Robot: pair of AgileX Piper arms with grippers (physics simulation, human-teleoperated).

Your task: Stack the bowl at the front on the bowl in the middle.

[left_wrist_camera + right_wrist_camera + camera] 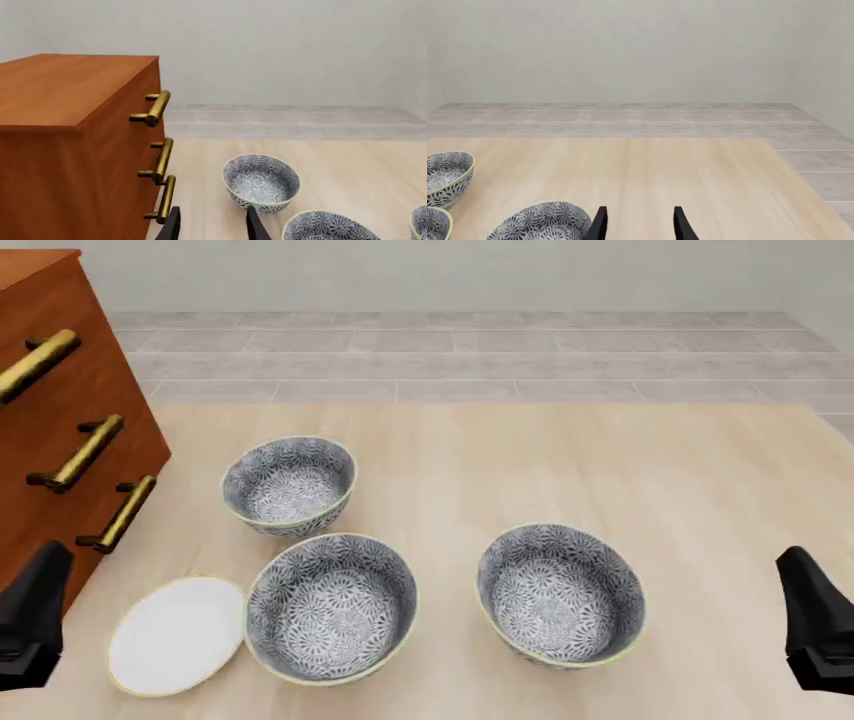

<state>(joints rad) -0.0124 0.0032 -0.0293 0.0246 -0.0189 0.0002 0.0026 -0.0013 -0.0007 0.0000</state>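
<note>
Three floral bowls stand on the table. The bowl at the front (331, 605) lies nearest, left of centre, and shows low in the left wrist view (327, 227). The bowl in the middle (561, 592), by depth only a little farther, stands to the right; the right wrist view shows it low on the left, beside the fingers (544, 222). My left gripper (212, 227) is open and empty at the table's near left, beside the dresser. My right gripper (639, 225) is open and empty at the near right, apart from every bowl.
A third floral bowl (290, 485) sits farthest back on the left. A flat white plate (176, 633) lies touching the front bowl's left side. A wooden dresser (67, 390) with brass handles (91, 452) stands along the left edge.
</note>
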